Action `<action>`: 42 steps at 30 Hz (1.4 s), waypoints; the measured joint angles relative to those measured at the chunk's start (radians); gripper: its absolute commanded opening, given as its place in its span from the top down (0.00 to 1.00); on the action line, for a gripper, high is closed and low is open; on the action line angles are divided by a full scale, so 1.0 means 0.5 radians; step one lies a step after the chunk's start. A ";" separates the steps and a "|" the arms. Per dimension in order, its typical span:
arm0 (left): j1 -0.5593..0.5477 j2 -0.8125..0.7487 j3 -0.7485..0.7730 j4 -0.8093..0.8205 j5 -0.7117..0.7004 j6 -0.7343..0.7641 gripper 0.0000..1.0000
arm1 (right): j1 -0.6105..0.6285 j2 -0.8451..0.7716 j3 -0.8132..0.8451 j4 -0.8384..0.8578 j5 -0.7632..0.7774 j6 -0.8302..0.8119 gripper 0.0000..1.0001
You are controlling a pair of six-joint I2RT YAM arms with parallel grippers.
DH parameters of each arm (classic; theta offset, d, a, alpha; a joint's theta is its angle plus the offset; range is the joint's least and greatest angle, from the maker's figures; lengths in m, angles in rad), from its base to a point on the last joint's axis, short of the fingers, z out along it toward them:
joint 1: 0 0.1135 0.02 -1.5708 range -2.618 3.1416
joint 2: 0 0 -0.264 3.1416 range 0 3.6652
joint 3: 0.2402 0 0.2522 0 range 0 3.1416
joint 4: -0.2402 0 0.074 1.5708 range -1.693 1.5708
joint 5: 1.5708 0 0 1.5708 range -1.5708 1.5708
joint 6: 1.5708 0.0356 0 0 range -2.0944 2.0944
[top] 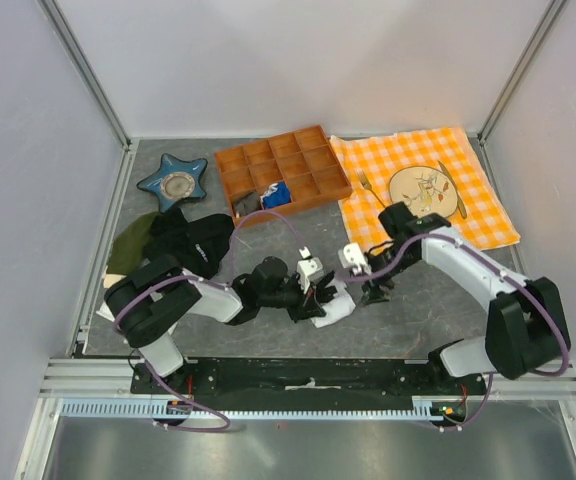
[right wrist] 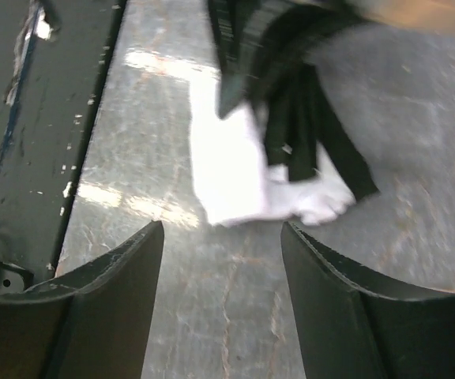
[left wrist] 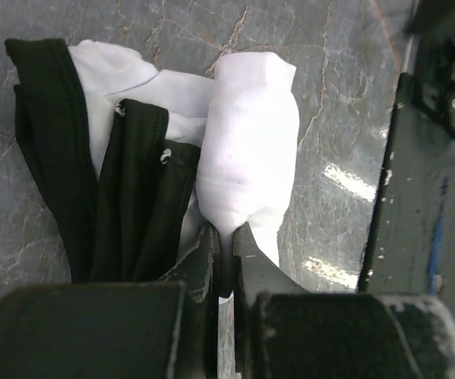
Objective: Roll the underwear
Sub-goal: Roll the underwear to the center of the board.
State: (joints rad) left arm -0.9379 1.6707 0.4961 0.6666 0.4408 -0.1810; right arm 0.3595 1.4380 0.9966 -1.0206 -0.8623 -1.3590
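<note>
The underwear (left wrist: 247, 142) is about half rolled, its black-trimmed side not yet wound in; the left gripper (left wrist: 226, 237) pinches the roll, the right gripper (right wrist: 222, 237) hangs open, empty.

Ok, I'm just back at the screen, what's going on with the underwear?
The left gripper is shut on the near end of the underwear, pinching the white fabric. The garment lies on the table, its white part looking loosely rolled and its black trim bunched to one side. The right gripper is open just short of it, holding nothing. The roll looks started, not finished.
</note>
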 measured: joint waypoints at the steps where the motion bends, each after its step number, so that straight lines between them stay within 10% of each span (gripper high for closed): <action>1: 0.047 0.020 0.011 0.004 0.044 -0.040 0.98 | 0.062 -0.061 -0.075 0.036 0.018 -0.015 0.29; 14: 0.285 0.278 0.228 -0.089 0.468 -0.519 0.95 | 0.600 -0.211 -0.562 0.814 0.539 0.038 0.31; 22: 0.303 0.143 0.105 -0.062 0.326 -0.623 0.54 | 0.644 -0.005 -0.553 1.042 0.692 0.047 0.73; 33: -0.043 -0.975 -0.605 0.095 -0.259 -0.103 0.35 | 0.513 0.599 0.119 0.323 0.388 0.131 0.80; 42: -0.440 -0.966 -0.526 -0.002 -0.567 0.474 0.33 | 0.394 1.145 0.492 -0.321 -0.014 0.230 0.78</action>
State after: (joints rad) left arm -1.1580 1.1877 0.2333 0.6659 0.1574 0.0559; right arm 0.5564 2.0106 1.2427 -1.1812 -0.8692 -1.2442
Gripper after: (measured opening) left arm 0.669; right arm 0.277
